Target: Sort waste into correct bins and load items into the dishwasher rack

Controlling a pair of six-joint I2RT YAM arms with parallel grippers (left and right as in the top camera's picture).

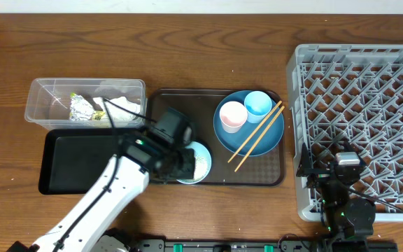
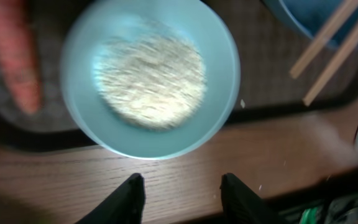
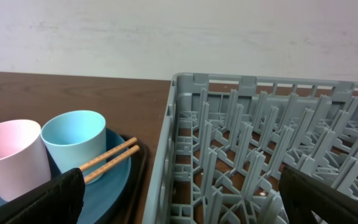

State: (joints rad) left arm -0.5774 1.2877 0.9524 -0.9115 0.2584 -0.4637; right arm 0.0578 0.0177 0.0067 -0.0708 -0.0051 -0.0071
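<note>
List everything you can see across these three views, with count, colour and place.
dishwasher rack: one, grey, table's right side
serving tray: one, dark brown, centre
plate: one, blue, on serving tray's right half
cups: two, pink cup and light blue cup, on plate
chopsticks: pair, wooden, across plate
bowl: one, pale blue, serving tray's front left
rice: white, in bowl
carrot: one, orange, blurred, beside bowl
clear tub: one, back left
foil ball: one, silver, in tub
tissue: one, white, in tub
wrapper: one, yellowish, small, in tub
black tray: one, in front of tub
table: one, brown wood
left gripper: open, hovering beside bowl
right gripper: open, over rack's front-left part
</note>
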